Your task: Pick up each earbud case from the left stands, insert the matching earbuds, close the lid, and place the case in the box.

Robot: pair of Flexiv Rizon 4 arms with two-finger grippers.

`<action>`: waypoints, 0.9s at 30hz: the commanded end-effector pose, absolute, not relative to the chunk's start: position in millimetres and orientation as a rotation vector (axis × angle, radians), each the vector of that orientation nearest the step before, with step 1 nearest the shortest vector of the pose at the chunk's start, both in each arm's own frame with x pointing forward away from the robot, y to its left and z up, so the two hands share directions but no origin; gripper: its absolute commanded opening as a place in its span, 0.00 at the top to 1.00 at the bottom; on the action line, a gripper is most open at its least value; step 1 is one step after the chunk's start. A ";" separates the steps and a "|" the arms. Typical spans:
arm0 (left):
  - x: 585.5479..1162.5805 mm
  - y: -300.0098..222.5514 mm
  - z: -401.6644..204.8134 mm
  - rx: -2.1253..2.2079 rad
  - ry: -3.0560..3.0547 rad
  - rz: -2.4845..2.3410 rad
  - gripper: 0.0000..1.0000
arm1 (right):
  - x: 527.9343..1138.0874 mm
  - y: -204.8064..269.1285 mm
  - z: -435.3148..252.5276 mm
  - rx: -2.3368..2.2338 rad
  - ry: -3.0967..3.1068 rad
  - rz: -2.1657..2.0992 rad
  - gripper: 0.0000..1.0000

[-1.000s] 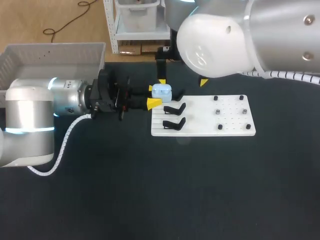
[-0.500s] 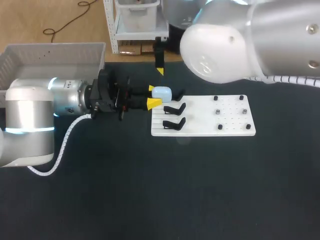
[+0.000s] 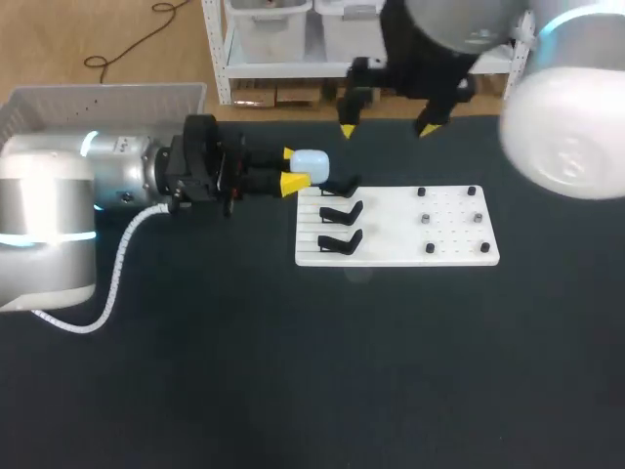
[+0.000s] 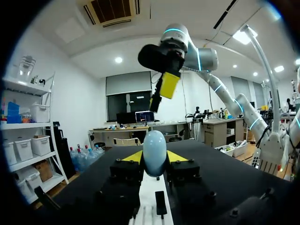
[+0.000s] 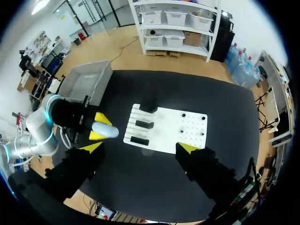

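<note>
The black surface [image 3: 293, 371] carries a white stand board [image 3: 391, 244] right of centre, and a grey box [image 3: 98, 103] sits at the upper left. In the upper middle, the left pincer [image 3: 296, 168] is clamped on the pale blue earbud case [image 3: 314, 163] by the board's upper left corner, its lid apparently down. The box lies back along the left arm, opposite to where its fingers point. The right pincer [image 3: 388, 129] hangs spread wide and empty.

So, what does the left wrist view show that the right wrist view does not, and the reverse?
Left wrist view only: the right claw seen from outside, high beyond the pale blue rounded earbud case. Right wrist view only: the whole flat white board with all three black stands, and the grey plastic box. Both: that case gripped between the yellow tips of the left claw.
</note>
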State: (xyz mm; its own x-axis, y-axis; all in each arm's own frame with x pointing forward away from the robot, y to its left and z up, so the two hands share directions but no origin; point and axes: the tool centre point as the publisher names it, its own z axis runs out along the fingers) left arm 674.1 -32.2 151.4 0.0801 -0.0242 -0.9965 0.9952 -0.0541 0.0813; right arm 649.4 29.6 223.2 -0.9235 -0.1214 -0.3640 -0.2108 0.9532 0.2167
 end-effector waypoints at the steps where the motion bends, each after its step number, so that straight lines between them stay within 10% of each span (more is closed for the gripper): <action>1: 661.5 -20.2 185.5 1.258 1.189 -1.121 1.00 | 619.9 10.2 229.0 -0.297 2.682 0.490 0.00; 27: 815.6 176.8 221.0 0.866 1.675 -0.582 1.00 | 619.9 10.2 229.0 -0.297 2.682 0.490 0.00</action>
State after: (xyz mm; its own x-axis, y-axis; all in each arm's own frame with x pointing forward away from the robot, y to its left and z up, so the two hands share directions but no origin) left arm 799.5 177.7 226.9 -0.1072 0.2311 -0.9670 0.8293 0.5573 0.0413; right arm 621.3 10.9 229.5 -0.9001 -0.1362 -0.4139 -0.2736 0.9160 0.2935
